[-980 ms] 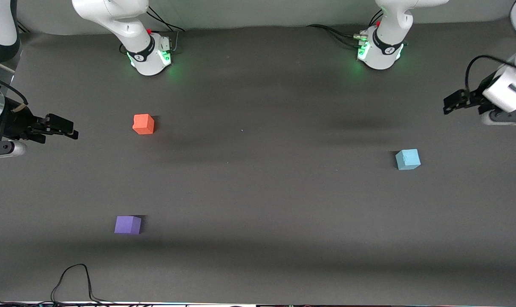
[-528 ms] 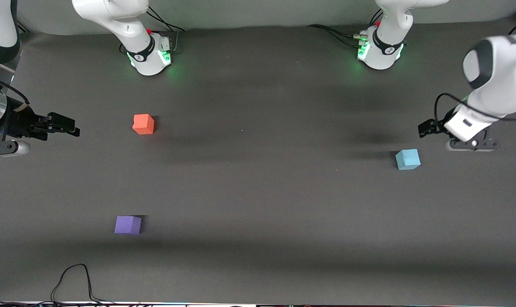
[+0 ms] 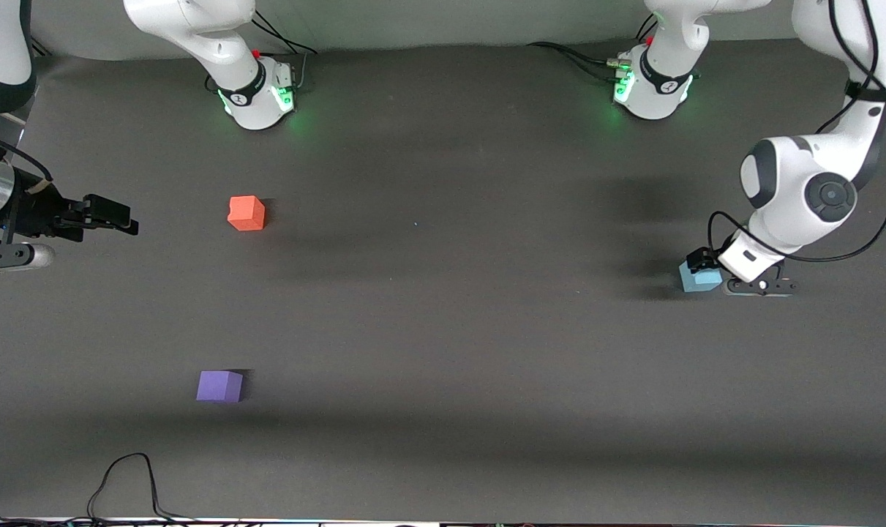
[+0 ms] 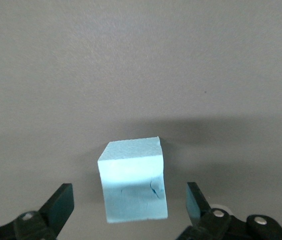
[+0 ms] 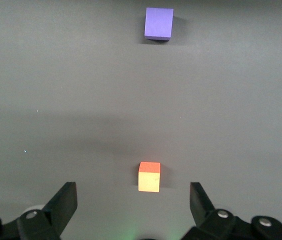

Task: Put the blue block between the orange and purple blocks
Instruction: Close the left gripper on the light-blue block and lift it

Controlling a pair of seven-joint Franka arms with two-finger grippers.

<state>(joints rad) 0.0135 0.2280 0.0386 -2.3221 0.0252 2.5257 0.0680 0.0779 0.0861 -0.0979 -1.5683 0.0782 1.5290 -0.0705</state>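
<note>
Left gripper [image 3: 708, 263], fingers spread, poised directly over the blue block [image 3: 699, 279] near the table's left-arm end; the cube sits centred between the fingers. Right gripper [image 3: 110, 214], also spread, waits near the orange block [image 3: 246, 213] and purple block [image 3: 219, 386].

Even, dim light on the dark table [image 3: 443, 329], soft shadows, green glow at the bases [image 3: 260, 99]

On my surface [image 3: 443, 329] the blue block [image 3: 699, 279] sits toward the left arm's end, with my left tool [image 3: 700, 259] low over it, fingers [image 4: 58, 205] spread on either side. The orange block [image 3: 246, 213] and purple block [image 3: 219, 386] lie toward the right arm's end, purple nearer the front camera. My right tool [image 3: 113, 217] waits beside the orange block, well apart.
</note>
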